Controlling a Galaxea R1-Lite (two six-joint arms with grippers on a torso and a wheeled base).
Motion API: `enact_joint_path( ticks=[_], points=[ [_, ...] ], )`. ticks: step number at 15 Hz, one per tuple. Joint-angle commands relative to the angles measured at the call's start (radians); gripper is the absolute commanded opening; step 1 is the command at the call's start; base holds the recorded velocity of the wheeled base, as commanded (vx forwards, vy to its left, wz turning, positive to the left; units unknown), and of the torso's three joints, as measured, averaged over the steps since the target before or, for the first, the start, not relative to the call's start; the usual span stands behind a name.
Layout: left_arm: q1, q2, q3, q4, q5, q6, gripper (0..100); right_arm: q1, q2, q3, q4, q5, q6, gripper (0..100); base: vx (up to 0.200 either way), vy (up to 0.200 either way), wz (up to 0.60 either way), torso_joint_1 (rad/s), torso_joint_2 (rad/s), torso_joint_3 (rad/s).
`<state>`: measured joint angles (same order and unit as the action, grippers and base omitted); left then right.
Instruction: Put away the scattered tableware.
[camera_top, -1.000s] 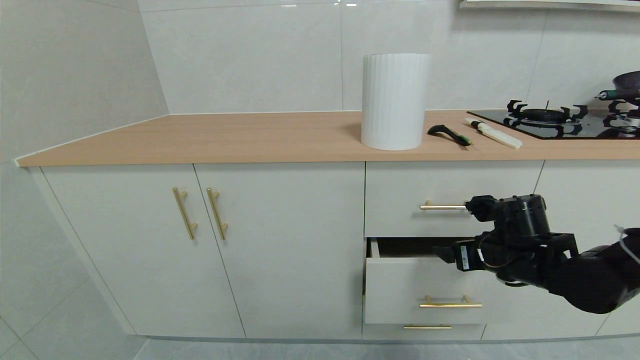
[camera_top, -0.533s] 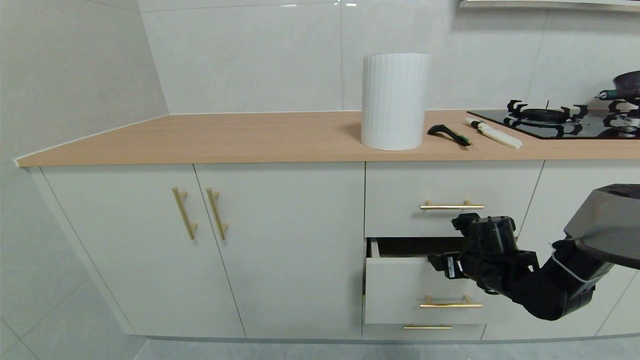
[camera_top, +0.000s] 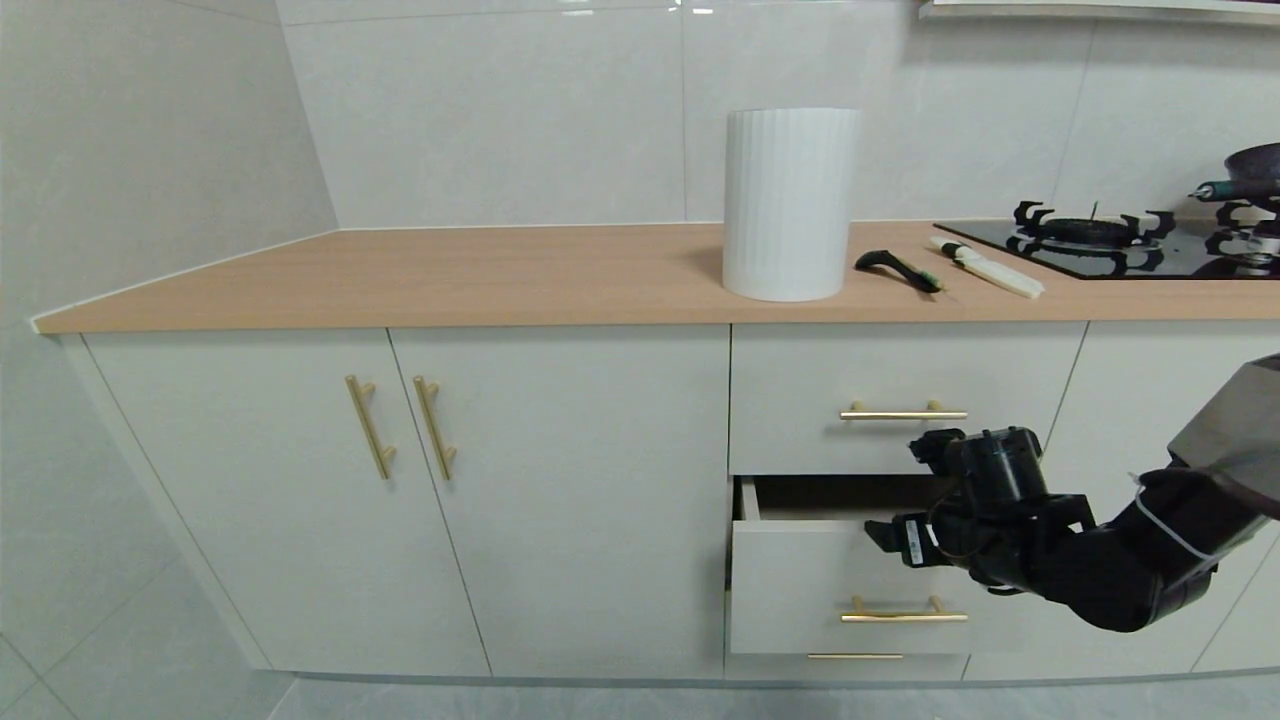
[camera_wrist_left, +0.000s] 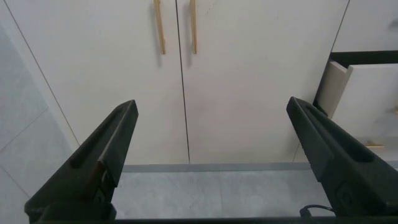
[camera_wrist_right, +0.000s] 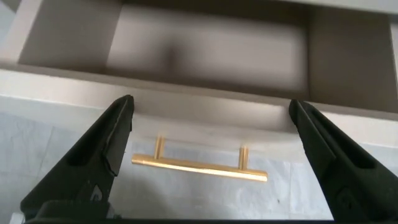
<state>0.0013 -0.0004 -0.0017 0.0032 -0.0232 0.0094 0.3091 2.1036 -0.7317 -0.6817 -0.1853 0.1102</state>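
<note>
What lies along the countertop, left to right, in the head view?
white ribbed canister → black utensil → cream utensil → gas hob → pan

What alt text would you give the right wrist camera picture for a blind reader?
The right gripper, jaws wide open, hangs over the front edge of a pulled-out white drawer. Its gold bar handle shows between the two black fingers.

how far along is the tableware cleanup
Done: the middle drawer is pulled open. In hand: nothing; the right end effector is open and empty in front of that drawer. Left: the black-handled utensil and the white utensil lie on the counter beside the stove, not yet picked up.
</note>
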Motion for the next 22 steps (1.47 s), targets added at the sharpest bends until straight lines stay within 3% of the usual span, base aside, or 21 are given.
enact_joint_path(
  ticks=[1,4,14,22],
  points=[
    [0.0,0.0,0.0,0.0,0.0,0.0,100,0.001,-0.019,-0.012,-0.018,-0.005,0.006,100,0.0,0.0,0.0,0.0,0.0,0.0],
    [0.0,0.0,0.0,0.0,0.0,0.0,100,0.001,0.01,-0.025,-0.107,-0.011,0.068,100,0.0,0.0,0.0,0.0,0.0,0.0],
    [0.0,0.0,0.0,0.0,0.0,0.0,100,-0.001,0.105,-0.046,-0.101,-0.014,0.065,100,0.0,0.0,0.0,0.0,0.0,0.0],
    [0.0,0.0,0.0,0.0,0.0,0.0,100,0.007,-0.085,-0.048,0.254,0.035,0.037,100,0.0,0.0,0.0,0.0,0.0,0.0]
  ],
)
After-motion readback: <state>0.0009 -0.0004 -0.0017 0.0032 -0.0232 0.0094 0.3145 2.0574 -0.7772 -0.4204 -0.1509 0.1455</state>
